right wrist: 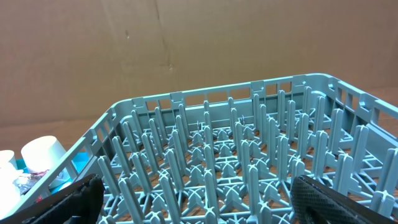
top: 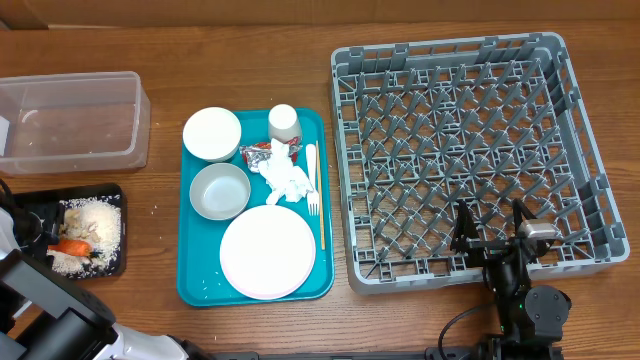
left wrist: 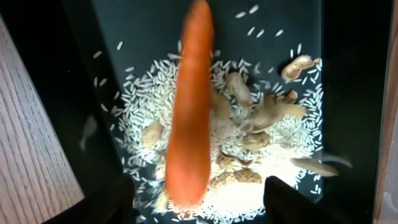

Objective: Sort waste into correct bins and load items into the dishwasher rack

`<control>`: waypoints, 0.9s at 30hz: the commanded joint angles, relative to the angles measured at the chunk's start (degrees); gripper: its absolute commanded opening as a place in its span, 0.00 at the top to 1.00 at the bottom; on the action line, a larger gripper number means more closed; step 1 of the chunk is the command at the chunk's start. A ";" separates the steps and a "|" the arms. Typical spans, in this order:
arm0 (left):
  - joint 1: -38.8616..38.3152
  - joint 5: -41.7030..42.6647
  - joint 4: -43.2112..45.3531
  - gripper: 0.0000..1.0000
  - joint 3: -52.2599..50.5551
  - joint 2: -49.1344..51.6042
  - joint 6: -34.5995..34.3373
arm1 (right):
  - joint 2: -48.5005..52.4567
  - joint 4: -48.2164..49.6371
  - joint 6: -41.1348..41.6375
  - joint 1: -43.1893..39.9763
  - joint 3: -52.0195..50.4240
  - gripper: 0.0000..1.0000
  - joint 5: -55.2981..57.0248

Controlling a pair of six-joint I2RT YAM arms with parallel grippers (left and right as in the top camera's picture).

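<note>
Over the black tray (left wrist: 118, 31), the left gripper (left wrist: 199, 186) is shown by its wrist camera with jaws spread wide and clamped on nothing. The carrot (left wrist: 189, 106) is loose between them, blurred and running lengthwise away from the lens. Its near end is framed by the two dark fingers (left wrist: 118, 199), but a gap is left on each side, so it is touched by neither. Beneath it, nut and grain scraps (left wrist: 261, 118) are spread over the tray floor. Whether the carrot is resting on that heap or is just above it cannot be told. From overhead it is placed in the tray's near half, with the clear tub (top: 70, 120) just behind. The right gripper (right wrist: 198, 196) is held over the near edge of the dishwasher rack (right wrist: 249, 93), jaws fully parted, with nothing between them. On the teal tray (top: 195, 285), the white plate (top: 267, 252), napkin (top: 287, 180) and wrapper (top: 258, 153) are laid out, well apart from both grippers.
</note>
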 commanded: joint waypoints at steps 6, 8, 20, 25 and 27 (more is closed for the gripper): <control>0.20 9.25 -2.78 0.27 3.17 -0.02 3.10 | -0.61 0.31 -0.20 -0.22 -0.61 0.00 0.39; 0.11 10.45 -4.85 0.27 5.49 -0.04 3.32 | -0.61 0.31 -0.20 -0.22 -0.61 0.00 0.39; -1.99 19.78 -16.59 0.27 17.92 -2.40 6.19 | -0.61 0.31 -0.20 -0.22 -0.61 0.00 0.39; -6.19 24.39 -16.74 0.27 17.92 -7.80 8.72 | -0.61 0.31 -0.20 -0.22 -0.61 0.00 0.39; -9.53 24.24 -16.68 0.27 17.92 -10.99 9.49 | -0.61 0.31 -0.20 -0.22 -0.61 0.00 0.39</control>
